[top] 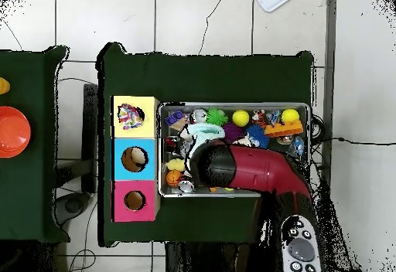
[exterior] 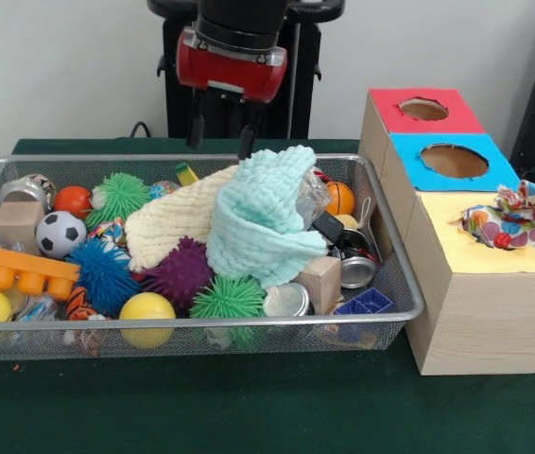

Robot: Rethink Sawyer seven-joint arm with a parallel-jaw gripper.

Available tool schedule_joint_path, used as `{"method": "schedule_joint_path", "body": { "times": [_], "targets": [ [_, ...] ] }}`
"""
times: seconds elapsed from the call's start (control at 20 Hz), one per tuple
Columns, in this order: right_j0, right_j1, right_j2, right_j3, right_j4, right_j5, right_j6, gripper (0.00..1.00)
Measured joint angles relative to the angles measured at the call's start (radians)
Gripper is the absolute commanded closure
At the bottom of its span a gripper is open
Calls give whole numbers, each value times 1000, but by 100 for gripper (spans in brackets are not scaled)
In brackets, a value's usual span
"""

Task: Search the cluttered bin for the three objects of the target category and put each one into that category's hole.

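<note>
The wire mesh bin [exterior: 249,322] holds a heap of toys and cloths; in the overhead view its rim [top: 232,105] shows too. One dotted ruffled fabric piece [exterior: 511,216] sits in the hole of the yellow box top [exterior: 494,255], also seen in the overhead view [top: 130,116]. A small patch of dotted fabric [exterior: 109,230] shows between the soccer ball and the cream cloth. My gripper [exterior: 220,134] hangs open and empty above the bin's far edge, over the mint cloth [exterior: 263,222]. In the overhead view the arm [top: 247,168] hides it.
Red [exterior: 423,110] and blue [exterior: 454,161] box tops with holes stand behind the yellow one, right of the bin. In the bin lie a cream cloth [exterior: 173,222], spiky balls [exterior: 181,272], yellow balls [exterior: 146,307], a soccer ball [exterior: 60,234], an orange brick [exterior: 12,270], a wooden block [exterior: 321,281] and cans [exterior: 288,301].
</note>
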Motion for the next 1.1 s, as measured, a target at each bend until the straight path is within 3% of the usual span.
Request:
{"method": "schedule_joint_path", "body": {
  "times": [0.6, 1.1],
  "targets": [
    [-114, 14, 0, 14, -113, -4, 0, 0],
    [-135, 18, 2, 28, -153, -22, 0, 0]
  ]
}}
